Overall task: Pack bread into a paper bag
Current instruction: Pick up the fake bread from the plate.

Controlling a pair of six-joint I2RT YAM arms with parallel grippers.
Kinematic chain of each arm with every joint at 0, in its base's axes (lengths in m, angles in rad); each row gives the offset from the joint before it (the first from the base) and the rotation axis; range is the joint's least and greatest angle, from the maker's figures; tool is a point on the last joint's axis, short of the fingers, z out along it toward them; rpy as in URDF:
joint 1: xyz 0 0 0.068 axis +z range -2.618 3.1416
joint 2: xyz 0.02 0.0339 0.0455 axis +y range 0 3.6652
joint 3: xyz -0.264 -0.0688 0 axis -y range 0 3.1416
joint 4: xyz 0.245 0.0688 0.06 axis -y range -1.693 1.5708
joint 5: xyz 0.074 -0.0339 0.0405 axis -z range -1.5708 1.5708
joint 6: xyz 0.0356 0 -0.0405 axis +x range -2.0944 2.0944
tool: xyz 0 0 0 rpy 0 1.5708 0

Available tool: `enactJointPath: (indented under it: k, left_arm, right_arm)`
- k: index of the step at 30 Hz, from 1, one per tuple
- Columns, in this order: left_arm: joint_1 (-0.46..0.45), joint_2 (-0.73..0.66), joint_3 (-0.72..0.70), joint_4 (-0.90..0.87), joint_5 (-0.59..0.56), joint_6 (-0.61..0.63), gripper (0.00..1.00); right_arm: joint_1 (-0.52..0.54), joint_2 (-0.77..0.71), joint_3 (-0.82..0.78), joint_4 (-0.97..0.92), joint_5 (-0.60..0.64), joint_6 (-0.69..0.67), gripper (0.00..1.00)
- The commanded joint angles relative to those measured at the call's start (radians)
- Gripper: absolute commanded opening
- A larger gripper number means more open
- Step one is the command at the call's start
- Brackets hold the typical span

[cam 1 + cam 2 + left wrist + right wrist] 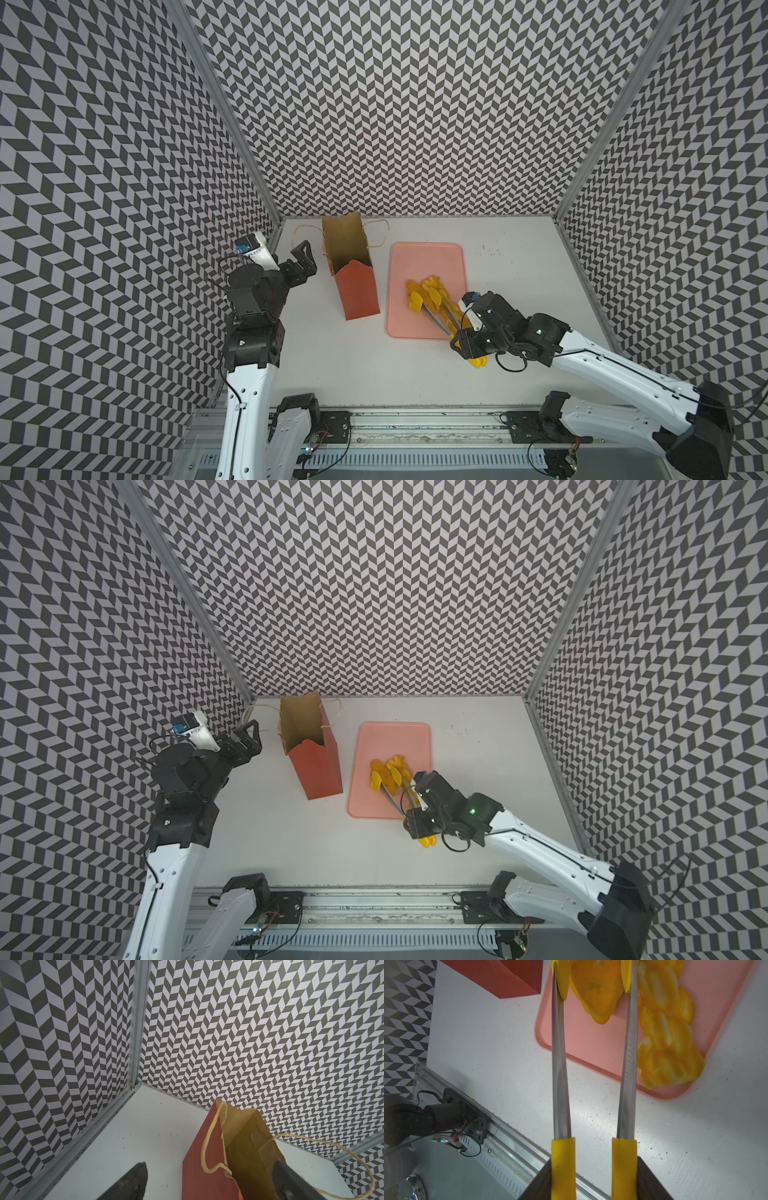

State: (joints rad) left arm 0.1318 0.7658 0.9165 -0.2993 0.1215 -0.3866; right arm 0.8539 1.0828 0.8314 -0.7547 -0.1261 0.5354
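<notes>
Though half-open, right tool [593, 1180] snug on tongs [560, 1084]; left tool [302, 262] wide

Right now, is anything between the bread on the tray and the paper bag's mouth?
Nothing visible. Only bare table lies between the pink tray and the paper bag; the open left hand is beyond the bag.

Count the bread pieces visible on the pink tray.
2: an orange-glazed piece between the tongs and a braided loaf beside it. More could sit unseen inside the paper bag.
</notes>
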Motion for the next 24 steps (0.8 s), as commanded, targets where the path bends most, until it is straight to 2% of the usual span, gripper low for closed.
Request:
enactJointPath:
  k: [1,9,24]
  left_arm:
    - [0.007,-0.006,-0.005,0.027,0.001,-0.002,0.98]
    - [0.008,-0.006,-0.005,0.026,-0.001,-0.001,0.98]
    - [0.008,-0.006,-0.005,0.026,0.001,-0.001,0.98]
  right_arm:
    - [0.016,0.014,-0.003,0.113,-0.051,-0.011,0.56]
    - [0.033,0.091,0.024,0.157,-0.086,-0.032,0.57]
    - [0.037,0.047,0.122,0.069,0.13,0.036,0.54]
